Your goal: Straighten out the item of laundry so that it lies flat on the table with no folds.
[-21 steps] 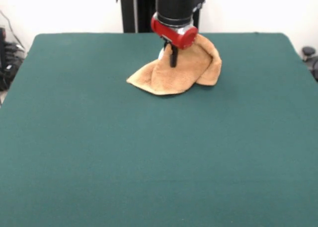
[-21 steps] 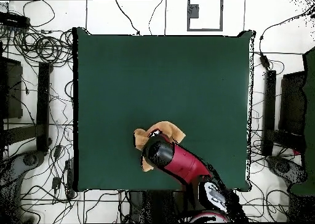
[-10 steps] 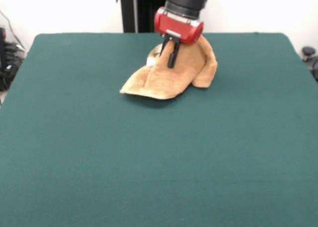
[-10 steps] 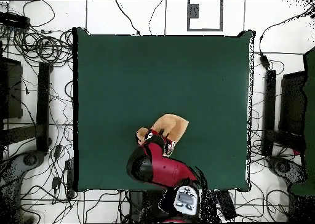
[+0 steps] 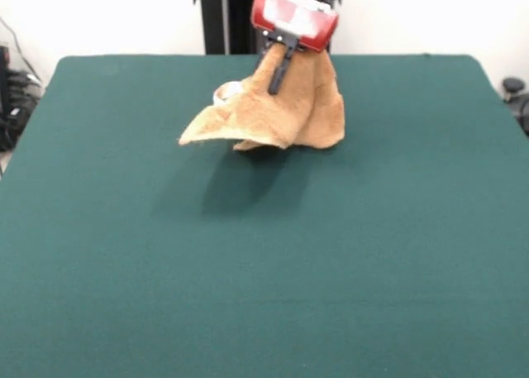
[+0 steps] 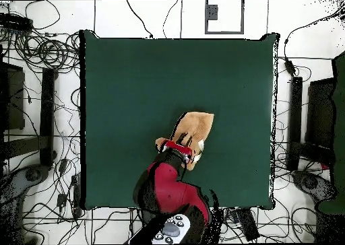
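1. green table (image 5: pixel 264 270) bare across its near part; white wall behind, cables on the floor around it.
2. towel (image 5: pixel 285 109) hangs bunched toward the far edge, one corner lifted left, shadow beneath.
3. gripper (image 5: pixel 279 68) above it, fingers pinched on the towel's top.

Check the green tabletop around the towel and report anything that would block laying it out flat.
Nothing visible blocks it. The claw is shut on the towel, holding it partly lifted, with its lower edge apparently on the table. The green surface around it is bare in both views.
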You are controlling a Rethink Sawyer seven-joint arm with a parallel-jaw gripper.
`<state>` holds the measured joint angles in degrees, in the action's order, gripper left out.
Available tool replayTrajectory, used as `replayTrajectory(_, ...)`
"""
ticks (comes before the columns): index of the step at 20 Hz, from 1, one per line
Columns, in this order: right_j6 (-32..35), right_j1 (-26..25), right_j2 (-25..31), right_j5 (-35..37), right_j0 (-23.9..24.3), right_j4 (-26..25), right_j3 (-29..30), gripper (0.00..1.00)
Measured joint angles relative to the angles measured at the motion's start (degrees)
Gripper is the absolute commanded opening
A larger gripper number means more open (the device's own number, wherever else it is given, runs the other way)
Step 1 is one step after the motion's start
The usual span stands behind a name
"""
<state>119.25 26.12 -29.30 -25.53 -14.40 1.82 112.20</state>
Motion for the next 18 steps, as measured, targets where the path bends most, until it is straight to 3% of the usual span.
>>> replayTrajectory(18, 0.01, -2.02, -9.55, -3.84, -0.89, -3.21, -3.00, 0.00)
